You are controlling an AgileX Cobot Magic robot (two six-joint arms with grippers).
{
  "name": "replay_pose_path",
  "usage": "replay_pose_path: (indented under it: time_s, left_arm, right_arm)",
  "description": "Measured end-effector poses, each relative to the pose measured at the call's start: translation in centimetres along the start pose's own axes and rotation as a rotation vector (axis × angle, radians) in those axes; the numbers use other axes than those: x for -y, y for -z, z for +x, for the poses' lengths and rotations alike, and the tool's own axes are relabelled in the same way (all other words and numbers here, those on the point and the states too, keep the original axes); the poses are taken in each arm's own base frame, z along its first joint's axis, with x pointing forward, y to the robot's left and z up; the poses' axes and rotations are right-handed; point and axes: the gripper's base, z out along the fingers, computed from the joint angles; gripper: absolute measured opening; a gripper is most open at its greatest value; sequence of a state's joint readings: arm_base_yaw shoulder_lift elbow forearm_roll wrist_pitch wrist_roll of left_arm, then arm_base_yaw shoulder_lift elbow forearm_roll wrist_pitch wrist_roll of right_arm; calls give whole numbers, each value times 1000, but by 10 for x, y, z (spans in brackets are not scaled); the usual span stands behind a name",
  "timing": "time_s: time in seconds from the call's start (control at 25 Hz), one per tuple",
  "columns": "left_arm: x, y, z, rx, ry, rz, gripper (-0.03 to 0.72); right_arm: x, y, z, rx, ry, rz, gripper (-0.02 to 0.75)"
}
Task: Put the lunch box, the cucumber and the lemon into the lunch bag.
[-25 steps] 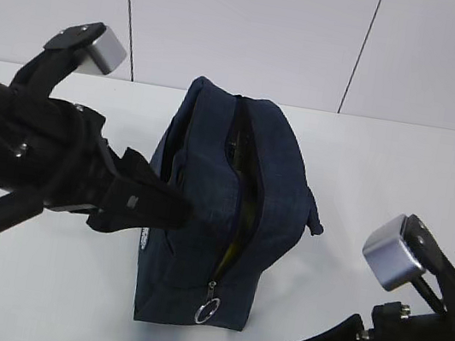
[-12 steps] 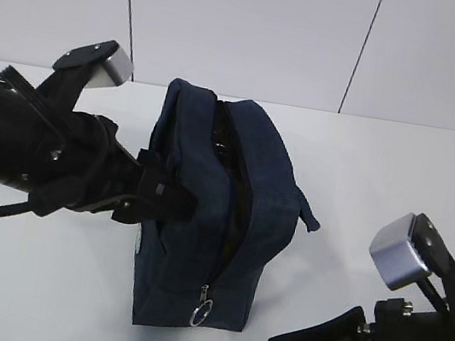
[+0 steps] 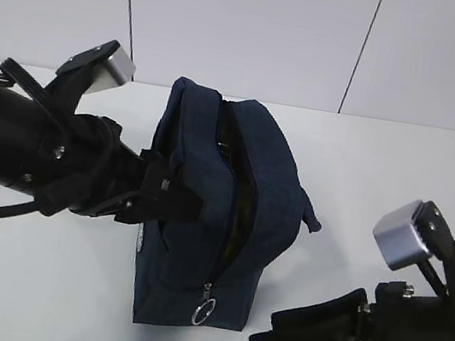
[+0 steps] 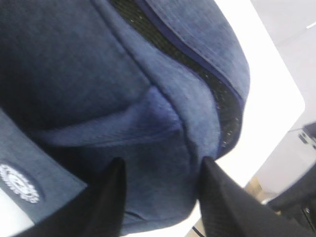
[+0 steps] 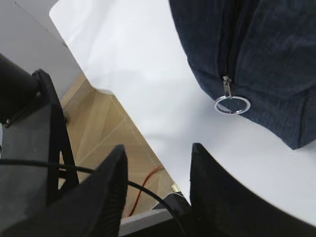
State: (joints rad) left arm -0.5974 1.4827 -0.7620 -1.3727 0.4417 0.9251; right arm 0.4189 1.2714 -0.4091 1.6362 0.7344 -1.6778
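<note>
The dark navy lunch bag (image 3: 202, 218) stands in the middle of the white table, its zipper gaping along the top. Its metal ring pull (image 3: 204, 312) hangs at the near end and also shows in the right wrist view (image 5: 232, 104). My left gripper (image 3: 188, 203) presses on the bag's left side. In the left wrist view (image 4: 160, 165) its jaws stand apart, with a bulge of bag fabric (image 4: 148, 123) between them. My right gripper (image 3: 263, 340) is open and empty, low at the front right, apart from the bag. The lunch box, cucumber and lemon are hidden.
The white table (image 3: 400, 172) runs back to a pale panelled wall. In the right wrist view the table's edge (image 5: 123, 113) lies close to the right gripper (image 5: 158, 148), with wooden floor and cables below it.
The bag stands much as it did, with the left gripper still against its side. The right gripper has moved a little toward the back of the table.
</note>
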Motion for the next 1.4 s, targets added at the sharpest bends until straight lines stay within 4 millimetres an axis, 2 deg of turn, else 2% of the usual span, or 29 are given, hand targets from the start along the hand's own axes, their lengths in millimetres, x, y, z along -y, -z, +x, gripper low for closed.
replay_pose_path:
  time_s: [0.16, 0.24, 0.32, 0.64, 0.8, 0.84, 1.0, 1.12, 1.4]
  left_arm:
    - [1, 0, 1, -8, 0, 11, 175]
    - [1, 0, 1, -7, 2, 11, 75]
    - [1, 0, 0, -5, 8, 13, 13]
    - [2, 0, -2, 18, 58, 22, -3]
    - [2, 0, -3, 27, 84, 27, -3]
    - [2, 0, -3, 28, 88, 28, 16]
    - [2, 0, -3, 31, 95, 29, -3]
    - [2, 0, -3, 33, 99, 30, -3]
    - [2, 0, -3, 35, 103, 30, -3]
  right_arm:
    - [5, -4, -1, 26, -36, 12, 326]
    - [8, -6, -2, 37, -22, 19, 326]
    - [10, -9, 0, 31, 22, 22, 326]
    - [23, -24, 13, -43, 3, 22, 326]
    - [30, -33, 8, -51, -11, -4, 326]
    - [31, -36, 6, -49, -15, -16, 326]
    - [38, -49, -1, -45, -10, -66, 326]
    - [43, -56, 1, -59, 5, -90, 326]
    - [49, -63, 9, -79, 191, -105, 326]
